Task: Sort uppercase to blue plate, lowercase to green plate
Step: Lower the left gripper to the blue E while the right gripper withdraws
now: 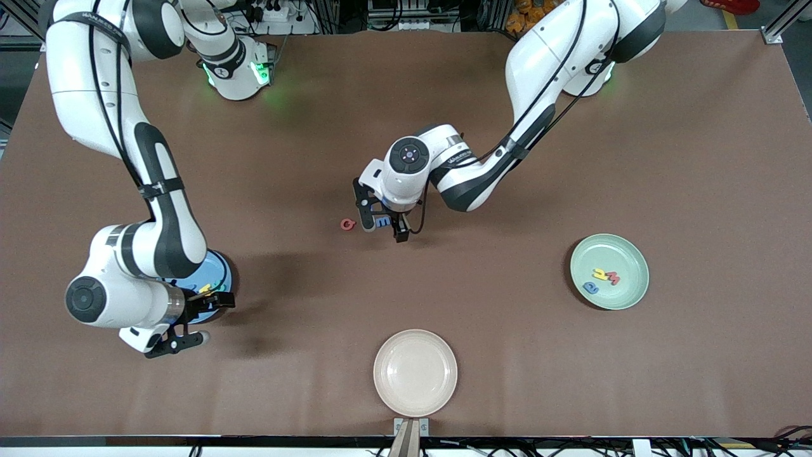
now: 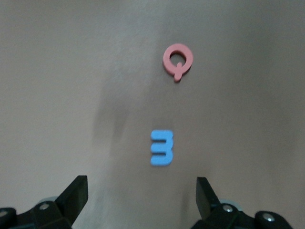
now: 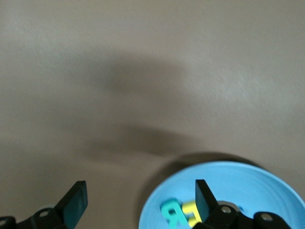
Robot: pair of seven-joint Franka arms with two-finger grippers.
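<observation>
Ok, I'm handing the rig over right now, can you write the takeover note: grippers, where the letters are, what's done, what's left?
Left gripper: open, low over the blue m at the table's middle, nothing held.
Right gripper: open, empty, at the edge of the blue plate.
Done: the teal R and a yellow letter lie in the blue plate; more may be hidden under the arm. Green plate holds three letters: yellow, red, blue.
Left: blue m to the green plate; the red letter beside it to the blue plate.
Cream plate stays unused.
</observation>
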